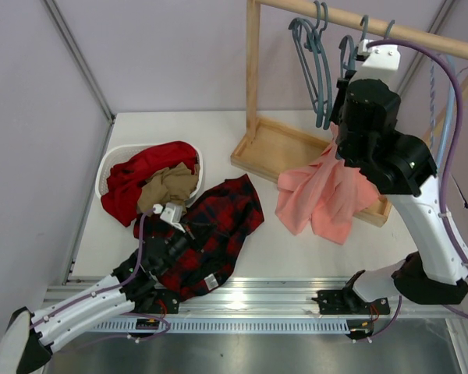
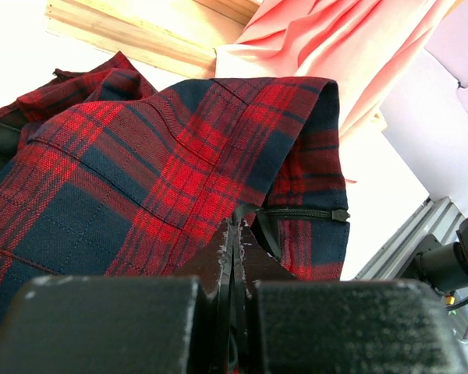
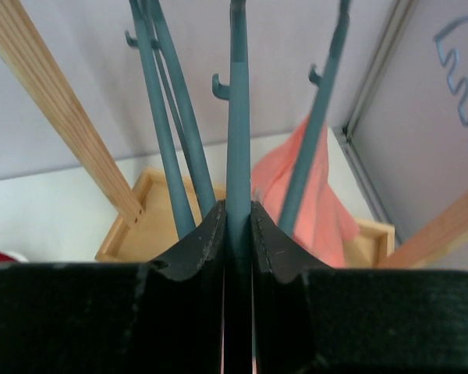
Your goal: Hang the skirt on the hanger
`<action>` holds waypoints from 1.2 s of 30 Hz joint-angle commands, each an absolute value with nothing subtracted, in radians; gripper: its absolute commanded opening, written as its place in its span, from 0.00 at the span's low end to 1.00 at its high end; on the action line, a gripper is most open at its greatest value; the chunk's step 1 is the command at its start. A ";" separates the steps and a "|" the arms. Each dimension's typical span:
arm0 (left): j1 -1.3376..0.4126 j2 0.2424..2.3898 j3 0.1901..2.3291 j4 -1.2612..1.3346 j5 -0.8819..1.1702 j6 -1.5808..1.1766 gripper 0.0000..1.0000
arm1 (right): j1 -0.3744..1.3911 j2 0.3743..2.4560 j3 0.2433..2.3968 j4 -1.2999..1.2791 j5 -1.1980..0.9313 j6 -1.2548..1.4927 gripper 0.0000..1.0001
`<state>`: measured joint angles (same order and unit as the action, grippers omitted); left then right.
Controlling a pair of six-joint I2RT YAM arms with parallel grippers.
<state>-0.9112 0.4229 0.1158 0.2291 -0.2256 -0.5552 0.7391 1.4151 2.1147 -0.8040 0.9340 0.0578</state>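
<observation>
As only a small fold of the skirt (image 2: 164, 156) is pinched by the left tool (image 2: 235, 234), slip poss.; the hanger (image 3: 238, 109), clamped in the right tool (image 3: 238, 218), could be snagged on adj. hangers (image 3: 165, 156).

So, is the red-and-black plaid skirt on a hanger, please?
Off: the plaid skirt lies rumpled on the white table, left gripper pinching its edge, apart from the slate-blue plastic hangers on the wooden rail.

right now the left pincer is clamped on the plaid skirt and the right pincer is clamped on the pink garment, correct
Not quite. The right pincer is clamped on a slate-blue hanger, not the salmon-pink garment, which its fingers do not touch; the right wrist view shows this. The left pincer is indeed clamped on the plaid skirt.
</observation>
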 commanded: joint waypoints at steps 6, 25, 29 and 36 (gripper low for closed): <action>-0.900 0.396 0.126 0.219 -0.192 -0.529 0.00 | 0.818 1.264 2.010 -0.937 1.020 0.201 0.00; -0.902 0.449 0.231 0.183 -0.152 -0.492 0.00 | 0.877 0.927 1.470 -0.938 0.778 0.528 0.00; -0.902 0.468 0.247 0.186 -0.133 -0.509 0.00 | 0.900 0.825 1.329 -0.873 0.674 0.554 0.00; -0.902 0.477 0.253 0.196 -0.121 -0.508 0.00 | 0.943 0.667 1.178 -0.853 0.597 0.650 0.00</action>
<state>-0.9092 0.4694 0.2050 0.1711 -0.1448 -0.5152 0.9287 0.7265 1.2167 -0.9375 0.6506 0.5781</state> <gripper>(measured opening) 0.005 0.187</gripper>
